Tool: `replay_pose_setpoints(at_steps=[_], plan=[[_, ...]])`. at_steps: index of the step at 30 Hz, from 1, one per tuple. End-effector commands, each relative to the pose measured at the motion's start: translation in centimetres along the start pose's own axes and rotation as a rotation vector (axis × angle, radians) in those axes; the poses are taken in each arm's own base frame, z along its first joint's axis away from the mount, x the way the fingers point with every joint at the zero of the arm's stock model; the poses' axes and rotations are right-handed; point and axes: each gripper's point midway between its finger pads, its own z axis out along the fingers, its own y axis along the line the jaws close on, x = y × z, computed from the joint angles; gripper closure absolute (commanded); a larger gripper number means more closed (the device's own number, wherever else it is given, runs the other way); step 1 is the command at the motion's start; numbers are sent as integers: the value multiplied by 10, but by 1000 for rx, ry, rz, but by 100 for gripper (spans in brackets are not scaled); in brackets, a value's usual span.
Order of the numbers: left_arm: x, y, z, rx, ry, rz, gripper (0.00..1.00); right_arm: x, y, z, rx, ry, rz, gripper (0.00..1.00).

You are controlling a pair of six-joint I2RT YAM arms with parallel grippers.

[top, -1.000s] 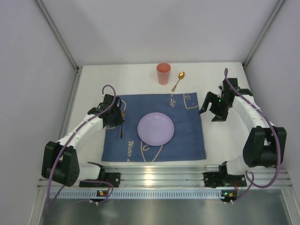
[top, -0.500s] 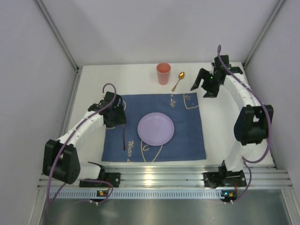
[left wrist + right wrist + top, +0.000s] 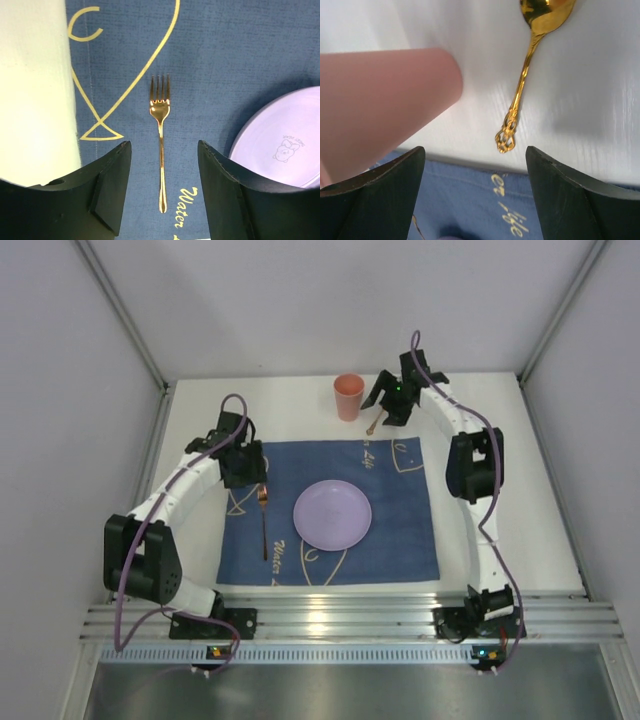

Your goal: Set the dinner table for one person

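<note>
A gold fork [image 3: 264,525] [image 3: 161,145] lies flat on the blue placemat [image 3: 400,530], tines pointing away, just left of the purple plate [image 3: 332,514] [image 3: 280,150]. My left gripper [image 3: 249,478] [image 3: 164,146] hovers open over the fork's handle and touches nothing. At the back of the white dinner table [image 3: 530,470], a gold spoon [image 3: 372,425] [image 3: 525,80] lies beside a pink cup [image 3: 348,397] [image 3: 380,100]. My right gripper [image 3: 386,410] [image 3: 475,152] hangs open above the spoon's handle end, empty.
Grey walls close the table on the left, right and back. An aluminium rail [image 3: 330,615] runs along the near edge by the arm bases. The placemat's far edge [image 3: 470,200] lies just short of the spoon's handle.
My left gripper opened and let go of the fork, which now rests on the placemat. My right arm swung from the right side to the back, over the spoon.
</note>
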Motion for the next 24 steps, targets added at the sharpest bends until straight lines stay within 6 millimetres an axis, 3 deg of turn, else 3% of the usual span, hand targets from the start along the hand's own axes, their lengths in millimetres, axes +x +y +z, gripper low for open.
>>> replay_pose_setpoints(at_steps=[1,7,11,16,19,24], plan=[[-5,1,-3,21,-20,20,39,-28,31,5,-90,-98,51,18],[-14,14,6,-34,-18,-16,40,-51,20,12,-67,-182,61,21],[-12,10,15,-20,26,-36,42,-46,35,20,-141,-159,84,22],[-18,12,20,-51,44,-54,43,-44,7,35,-33,-166,89,24],[-20,8,23,-45,58,-61,45,-52,-11,30,45,-203,67,25],[-21,10,26,-60,71,-67,46,-60,-21,16,100,-229,4,25]])
